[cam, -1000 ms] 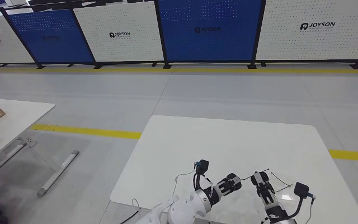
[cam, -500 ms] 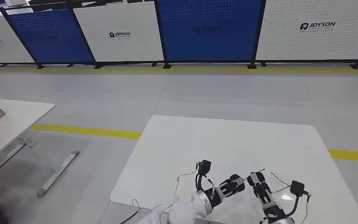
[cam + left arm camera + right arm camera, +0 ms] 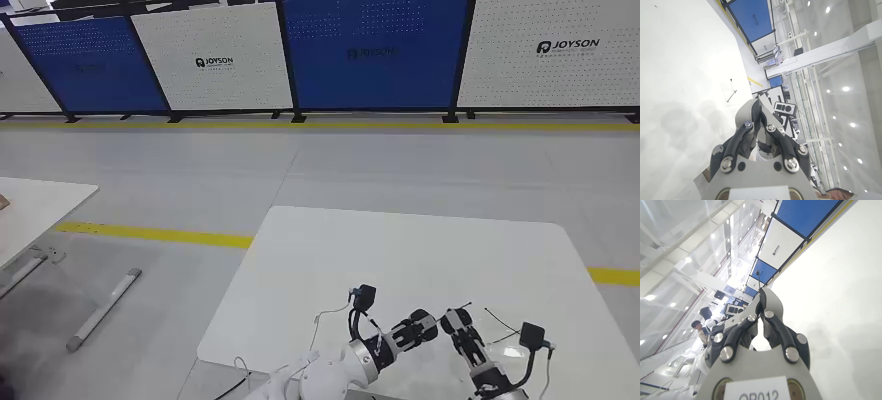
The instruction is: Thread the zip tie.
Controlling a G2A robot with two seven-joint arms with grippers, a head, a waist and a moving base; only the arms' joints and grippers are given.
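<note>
Right claw (image 3: 761, 291) is clamped shut on the zip tie (image 3: 759, 279). Its fingertips pinch the thin black strip, and a short length sticks straight out past the tips, ending in the small square head. The tie is off the table (image 3: 400, 250), held in the air above the white top.

Left claw (image 3: 759, 97) has its fingers pressed together. Whether it pinches the tie's other end is hard to say, since the tips are seen edge-on and nothing clearly shows between them.

In the top view both claws sit near the table's near edge. Left claw (image 3: 425, 326) points across at right claw (image 3: 455, 320), tips just beside each other. The zip tie reads as a thin dark line running over right claw.

A second tie (image 3: 731, 96) lies flat on the table beyond left claw's tips, well apart from them and on the far side of right claw. A short dark piece meets it near one end, forming a V. The right arm's wrist camera (image 3: 784, 108) shows just behind left claw's fingertips.

Far beyond both claws, past the table's far edge, are a yellow floor line (image 3: 150, 235) and a row of blue and white panels (image 3: 375, 60). Another white table (image 3: 35, 205) stands well off on left claw's side.
</note>
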